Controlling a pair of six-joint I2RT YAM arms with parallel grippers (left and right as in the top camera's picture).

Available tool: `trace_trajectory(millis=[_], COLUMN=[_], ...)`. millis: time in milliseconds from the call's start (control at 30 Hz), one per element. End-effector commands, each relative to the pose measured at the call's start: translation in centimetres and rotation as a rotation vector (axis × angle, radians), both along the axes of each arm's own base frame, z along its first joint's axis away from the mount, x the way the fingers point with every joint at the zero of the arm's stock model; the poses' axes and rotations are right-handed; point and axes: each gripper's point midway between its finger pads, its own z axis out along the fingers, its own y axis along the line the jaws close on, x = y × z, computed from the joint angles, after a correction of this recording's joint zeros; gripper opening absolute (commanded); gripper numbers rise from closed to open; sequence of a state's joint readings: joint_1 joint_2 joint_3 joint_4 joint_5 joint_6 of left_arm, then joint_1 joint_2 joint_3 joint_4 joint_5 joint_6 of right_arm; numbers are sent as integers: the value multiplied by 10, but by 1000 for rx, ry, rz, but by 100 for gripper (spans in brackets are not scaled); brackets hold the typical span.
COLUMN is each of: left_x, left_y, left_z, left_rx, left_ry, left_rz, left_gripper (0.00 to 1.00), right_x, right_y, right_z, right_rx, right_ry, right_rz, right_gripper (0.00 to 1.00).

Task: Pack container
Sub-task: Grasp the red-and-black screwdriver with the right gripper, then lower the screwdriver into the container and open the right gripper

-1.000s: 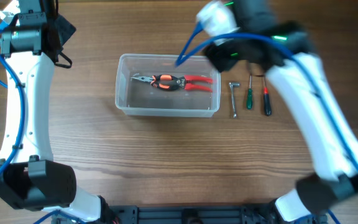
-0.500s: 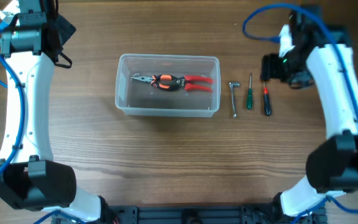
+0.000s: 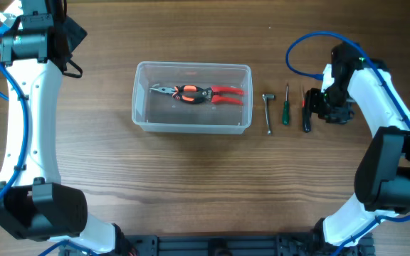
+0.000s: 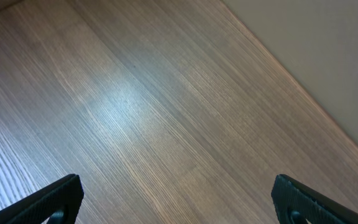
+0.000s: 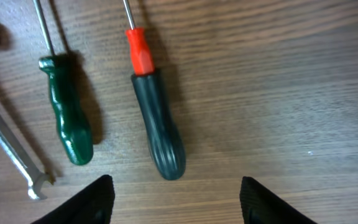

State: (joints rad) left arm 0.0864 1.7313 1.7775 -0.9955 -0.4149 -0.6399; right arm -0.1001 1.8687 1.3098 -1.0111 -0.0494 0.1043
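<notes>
**Now: pliers in the tub, three tools lying beside it**

Clearly the container (image 3: 191,121) is the centrepiece: it sits a little left of the middle of the desk (image 3: 191,185), long side running left to right. Inside it lies one pair of pliers (image 3: 198,93) with red and black handles, flat on the bottom, jaws pointing left and handles towards the right-hand wall.

Just to the right of the tub, three hand tools lie on the wood in a neat row, each apart from the next. Nearest the tub is a small metal wrench (image 3: 267,114), then a green-handled screwdriver (image 3: 285,110), then a screwdriver with a black handle and a red collar (image 3: 305,117).

From above, the right arm bends in from the right edge, and its pincer (image 5: 176,202) hangs over the outer end of that row, partly covering the black-handled screwdriver. Its wrist camera looks straight down: both fingers are spread wide with nothing between them but wood, and the butt of the black handle ends just short of the gap. I cannot tell how high it is above the desk.

Over at the far left corner, the left pincer (image 4: 179,202) is also spread wide and holds nothing, well apart from the tub. Its camera takes in only wood grain and a pale strip past the desk's edge.
</notes>
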Motion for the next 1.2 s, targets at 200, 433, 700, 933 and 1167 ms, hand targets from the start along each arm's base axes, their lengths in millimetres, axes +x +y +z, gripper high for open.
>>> trace_trajectory(millis=[200, 433, 700, 933, 1167], left_x=[-4, -4, -4, -4, -4], left_y=[2, 2, 2, 2, 2], left_z=[12, 12, 12, 12, 12], left_rx=[21, 20, 20, 21, 21], left_ry=[-19, -19, -19, -19, -19], left_rz=[-2, -2, -2, -2, -2], left_gripper=[100, 100, 100, 100, 100], right_x=[-15, -21, -15, 38, 73], right_y=[15, 15, 11, 4, 78], right_z=[-48, -72, -71, 19, 197], right_rx=[68, 71, 52, 0, 69], right_ry=[76, 140, 119, -108, -592], right_rz=[33, 31, 33, 42, 294], right_gripper=[55, 25, 4, 5, 4])
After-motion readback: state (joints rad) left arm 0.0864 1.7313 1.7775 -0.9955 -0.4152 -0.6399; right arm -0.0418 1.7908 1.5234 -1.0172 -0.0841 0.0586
